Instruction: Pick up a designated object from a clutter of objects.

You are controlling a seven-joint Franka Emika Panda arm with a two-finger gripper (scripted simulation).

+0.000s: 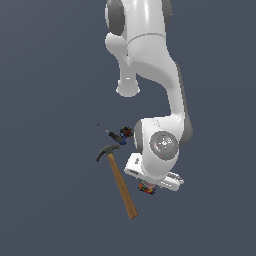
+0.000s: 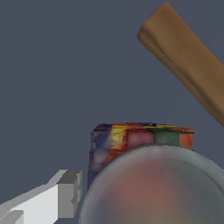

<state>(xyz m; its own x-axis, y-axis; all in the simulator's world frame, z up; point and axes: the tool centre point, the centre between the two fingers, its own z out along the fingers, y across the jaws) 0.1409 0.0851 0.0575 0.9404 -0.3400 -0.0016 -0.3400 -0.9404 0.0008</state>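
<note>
Hand low over jar, beside hammer handle

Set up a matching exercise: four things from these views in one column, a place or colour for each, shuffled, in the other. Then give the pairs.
Things:
1. hammer
2. screwdriver
3. jar
4. gripper finger

Descriptions:
A. pale grey-white, beside the jar in the wrist view
B. wooden handle, dark claw head
C. thin shaft, blue handle, just beyond the hammer's head
D. multicoloured blocks inside, pale round lid, largely hidden under the arm's hand in the exterior view

Pairs: 1-B, 2-C, 3-D, 4-A
</note>
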